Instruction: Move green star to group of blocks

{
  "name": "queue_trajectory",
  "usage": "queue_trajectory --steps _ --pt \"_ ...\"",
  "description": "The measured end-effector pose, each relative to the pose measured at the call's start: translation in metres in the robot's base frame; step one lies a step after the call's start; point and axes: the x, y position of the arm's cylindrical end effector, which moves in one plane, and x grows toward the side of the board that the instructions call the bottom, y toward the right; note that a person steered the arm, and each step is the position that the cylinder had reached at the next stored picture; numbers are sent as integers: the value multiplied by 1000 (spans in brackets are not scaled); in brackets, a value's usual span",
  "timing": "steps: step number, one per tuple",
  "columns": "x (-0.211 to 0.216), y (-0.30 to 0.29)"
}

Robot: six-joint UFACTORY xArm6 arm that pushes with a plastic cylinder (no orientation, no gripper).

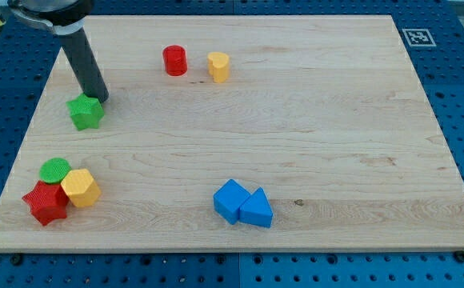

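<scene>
The green star [86, 112] lies on the wooden board [312, 128] at the view's left, upper part. My tip [100, 98] stands right at the star's upper right edge, touching or nearly touching it. The group of blocks sits at the view's lower left: a green cylinder [54, 170], a yellow hexagon [81, 188] and a red star [46, 202], all pressed together. The green star is well above this group.
A red cylinder [175, 61] and a yellow block [218, 66] stand near the view's top. A blue cube [231, 200] and a blue triangle [256, 210] touch each other at the bottom centre. The board's left edge is near the star.
</scene>
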Motion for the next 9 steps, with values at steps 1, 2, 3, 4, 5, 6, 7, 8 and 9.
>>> queue_trajectory --steps 1,2,3,4,5,6,7,8,9 --pt "15 -2" --pt "33 -2" --pt "33 -3" --pt "4 -22" --pt "2 -58" --pt "14 -68" --pt "29 -55" --pt "47 -41" --pt "51 -19"
